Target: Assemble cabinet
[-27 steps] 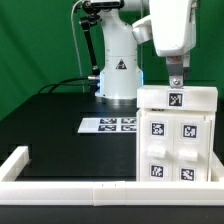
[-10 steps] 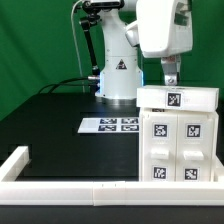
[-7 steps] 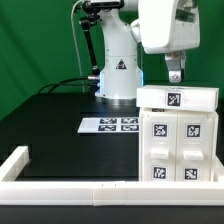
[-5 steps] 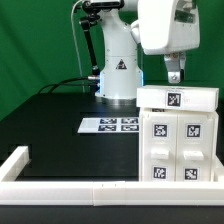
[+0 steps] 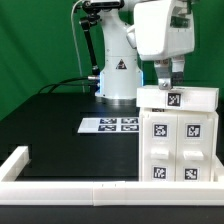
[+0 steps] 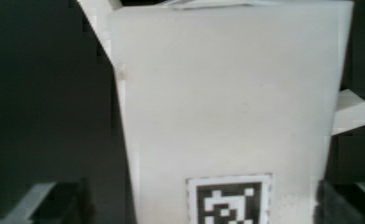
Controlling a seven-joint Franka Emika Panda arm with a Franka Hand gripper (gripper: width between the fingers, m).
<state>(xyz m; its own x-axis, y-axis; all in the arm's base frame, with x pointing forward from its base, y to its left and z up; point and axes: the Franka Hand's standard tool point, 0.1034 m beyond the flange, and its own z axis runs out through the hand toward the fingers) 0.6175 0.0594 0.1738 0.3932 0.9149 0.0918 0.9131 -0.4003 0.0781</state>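
Table: one black table (image 5: pixel 50 120) under everything, with a green backdrop behind it
Border rail: one long low white border rail (image 5: pixel 60 184) along the near edge, turning up at the exterior view's left corner
Arm: my one white arm (image 5: pixel 117 75), its base at the back of the table and its wrist housing hanging over the cabinet
Cabinet: one white cabinet (image 5: pixel 178 150) standing upright at the exterior view's right, just behind the rail
Door fronts: two door fronts (image 5: pixel 156 140), side by side, on the face of the cabinet that looks at the camera
Top slab: one flat top slab (image 5: pixel 200 98) lying across the cabinet, slightly wider than the body below; in the wrist view it fills most of the picture
Marker board: one marker board (image 5: pixel 108 124) flat on the table, at the exterior view's left of the cabinet and apart from it
Gripper: my one gripper (image 5: pixel 166 80) points down astride the slab; I cannot tell whether it touches
Fingers: my two fingers (image 6: pixel 37 200) stand wide, one on each side of the slab in the wrist view, gripping nothing
Tags: four on the marker board, four on the door fronts, one on the slab's edge
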